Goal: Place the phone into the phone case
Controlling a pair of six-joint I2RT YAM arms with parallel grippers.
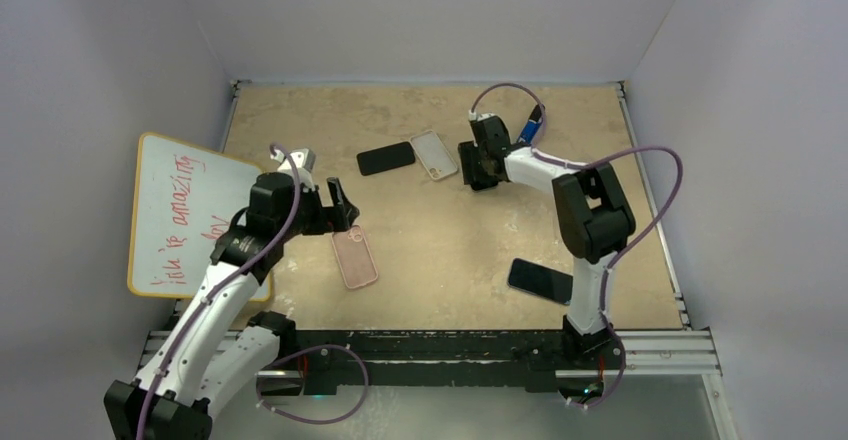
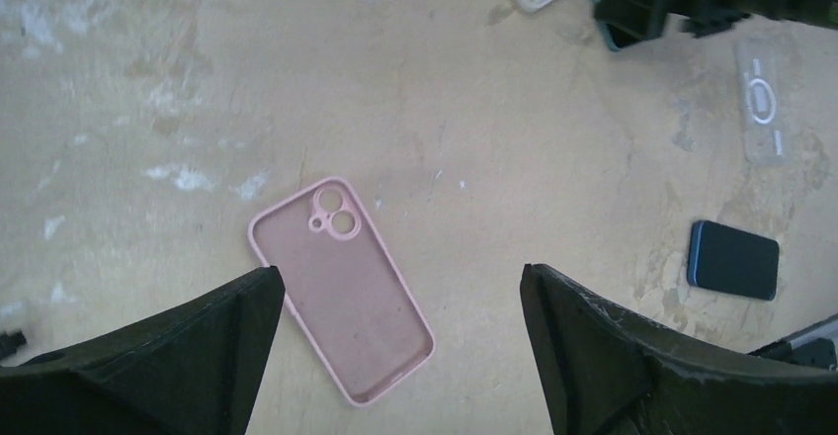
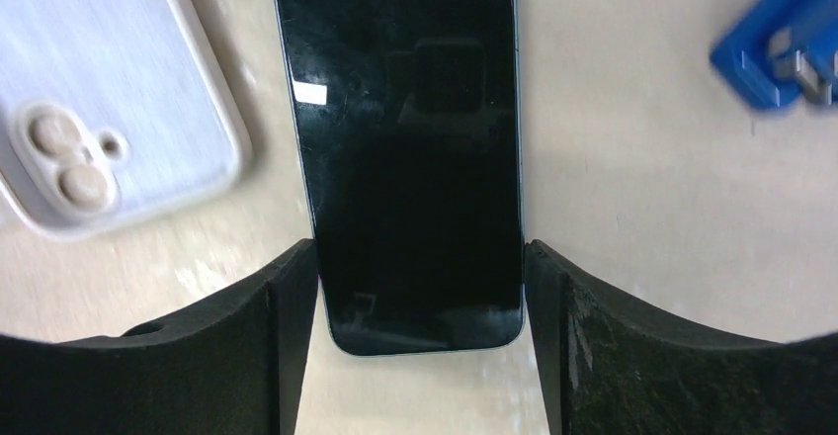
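Red marker scrawl on the whiteboard (image 1: 185,215) at the left of the top view gives us several words, including "amazing". In the right wrist view we see the dark phone (image 3: 415,158) at centre, the right gripper (image 3: 420,254) clamped on its long edges, a white case (image 3: 99,69) just beside it at upper left. Our left gripper (image 2: 400,275) hangs spread wide over a pink case (image 2: 341,292).

Black phone (image 3: 415,158) clamped edgewise between jaws, white case (image 3: 109,89) at left, blue object (image 3: 781,49) upper right
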